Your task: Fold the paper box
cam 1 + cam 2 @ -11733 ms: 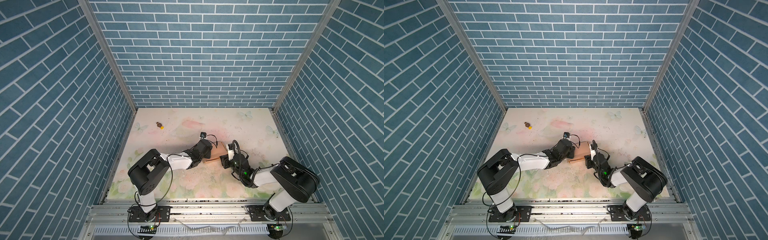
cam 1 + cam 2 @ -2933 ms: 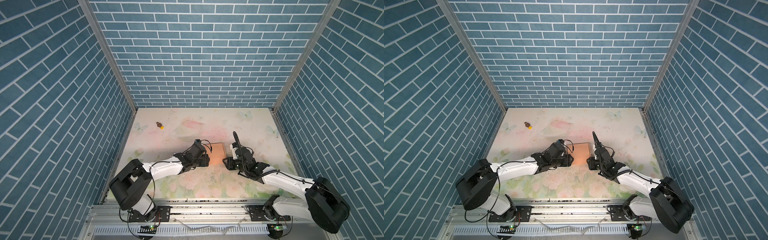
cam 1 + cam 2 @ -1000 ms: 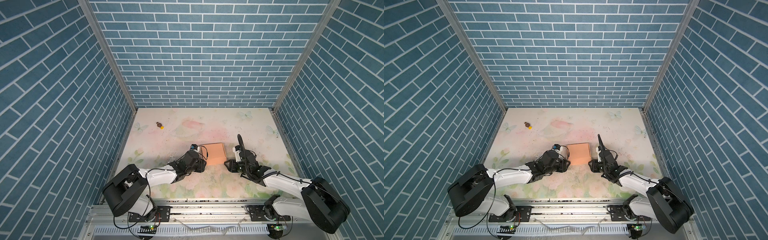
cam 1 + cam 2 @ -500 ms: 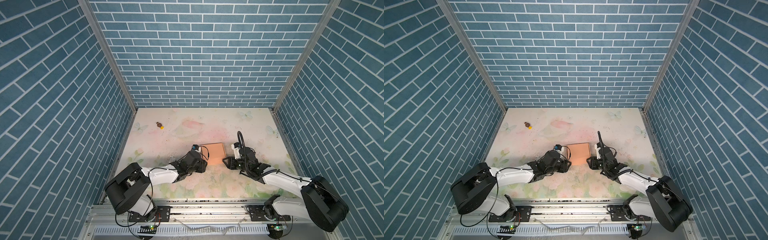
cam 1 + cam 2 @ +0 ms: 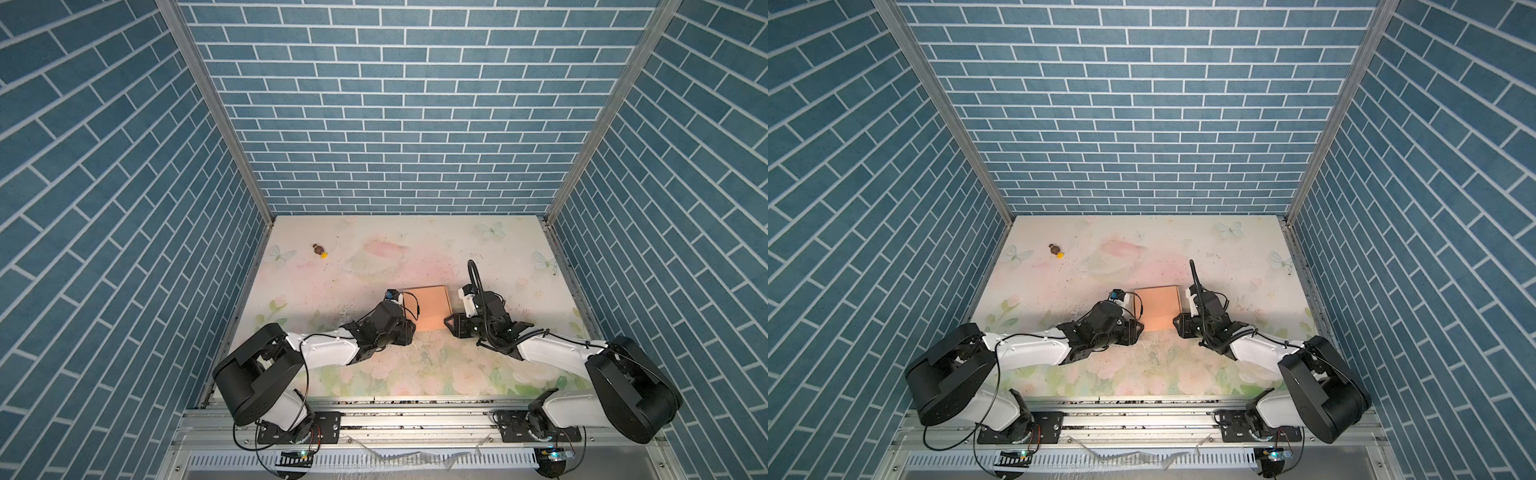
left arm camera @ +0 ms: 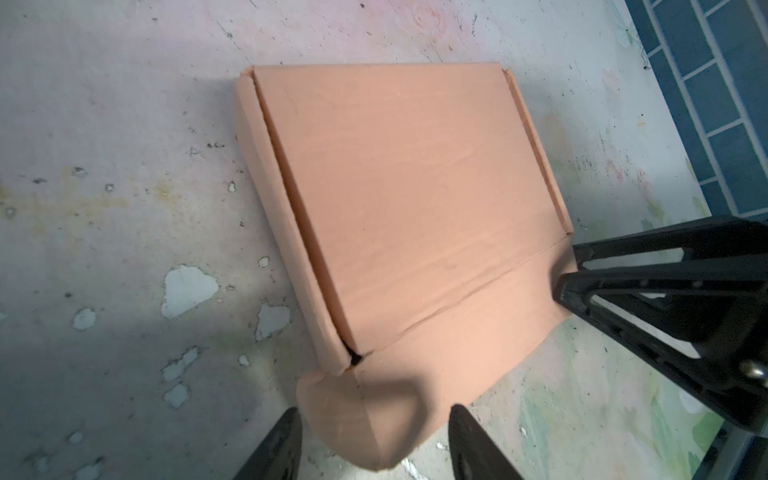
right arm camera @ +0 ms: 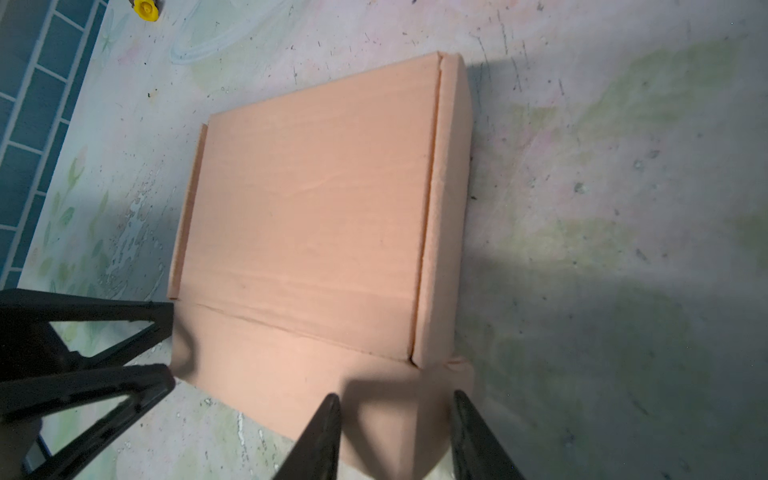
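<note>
Both top views show the paper box (image 5: 430, 305) flat on the table (image 5: 374, 257), between the left gripper (image 5: 412, 329) and right gripper (image 5: 448, 325). Left wrist view: jaws apart, straddling one corner flap. Right wrist view: jaws apart, straddling another corner flap.

Even overhead light; shadowed, soft close-ups

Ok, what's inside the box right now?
Can't tell: the box is closed, and its lid covers the interior. Only a dark slit shows at one corner. The front flap lies untucked.
</note>
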Robot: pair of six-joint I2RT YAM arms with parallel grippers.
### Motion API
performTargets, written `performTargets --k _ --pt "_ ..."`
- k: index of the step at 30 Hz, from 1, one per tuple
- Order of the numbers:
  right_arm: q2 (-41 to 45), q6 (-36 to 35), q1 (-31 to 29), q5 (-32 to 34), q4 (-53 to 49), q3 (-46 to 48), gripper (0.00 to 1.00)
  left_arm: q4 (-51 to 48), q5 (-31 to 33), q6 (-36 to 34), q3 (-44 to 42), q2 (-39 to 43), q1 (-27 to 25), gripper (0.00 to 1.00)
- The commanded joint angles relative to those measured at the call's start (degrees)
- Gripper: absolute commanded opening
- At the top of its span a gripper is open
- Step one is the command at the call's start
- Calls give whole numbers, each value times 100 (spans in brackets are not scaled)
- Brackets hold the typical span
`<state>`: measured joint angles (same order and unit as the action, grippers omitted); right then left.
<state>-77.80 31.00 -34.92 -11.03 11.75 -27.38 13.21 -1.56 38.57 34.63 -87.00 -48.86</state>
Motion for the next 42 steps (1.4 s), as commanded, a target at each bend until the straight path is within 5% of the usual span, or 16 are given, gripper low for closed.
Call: performTargets --k 1,26,42 --pt "-38 -182 21 -91 115 -128 44 5 12 -22 182 -178 -62 58" --pt "37 312 22 -374 109 -243 41 -73 38 -29 510 -414 -282 58" --pt "233 72 25 153 -49 -53 41 -153 129 -36 474 -387 -290 58"
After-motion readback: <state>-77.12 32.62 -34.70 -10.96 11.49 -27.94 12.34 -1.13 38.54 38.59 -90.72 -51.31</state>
